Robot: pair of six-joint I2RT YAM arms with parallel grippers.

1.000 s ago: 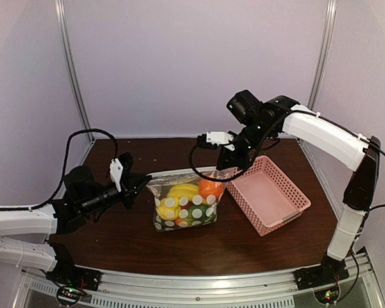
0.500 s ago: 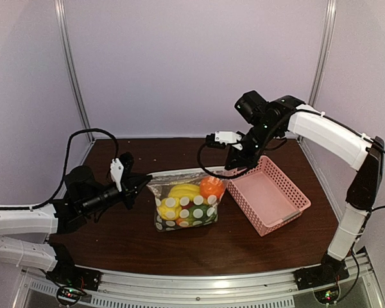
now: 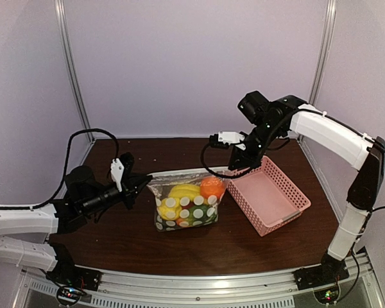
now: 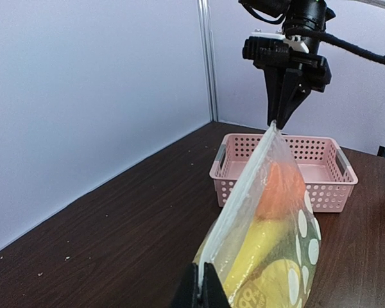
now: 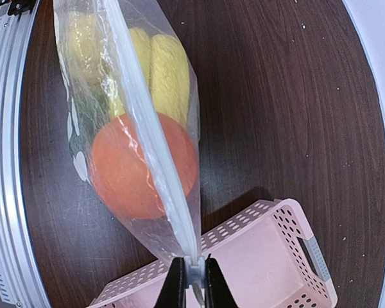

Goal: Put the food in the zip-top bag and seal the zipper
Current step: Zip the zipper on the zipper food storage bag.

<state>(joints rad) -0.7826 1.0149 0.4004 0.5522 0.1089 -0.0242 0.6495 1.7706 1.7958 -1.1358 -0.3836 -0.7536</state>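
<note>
Right gripper [image 5: 191, 279]: the jaws are pinched narrow on one end of the zipper [image 5: 151, 135], at the bottom centre of the right wrist view. The two black fingers [image 5: 175, 282] stand close together with only the whitish strip end between them.

Left gripper [image 4: 202, 292]: the jaws are likewise pinched narrow, on the opposite end of the zipper, at the bottom centre of the left wrist view.

The zipper runs taut and straight between the two grips. In the right wrist view it reads as a single whitish band from the jaws to the upper left of the frame.

The bag [image 3: 185, 205] hangs below this strip, at the centre of the top view, with its lower part down at the table [image 3: 115, 237]. It holds the toy food: an orange ball [image 5: 125, 170] at the end nearer the right gripper, yellow bananas [image 5: 170, 70] beyond it, and green pieces behind the white dots.

A pink basket [image 3: 269, 196] sits just beside the bag, right of centre in the top view. The right gripper hangs above its near corner. No food is visible in the basket.
</note>
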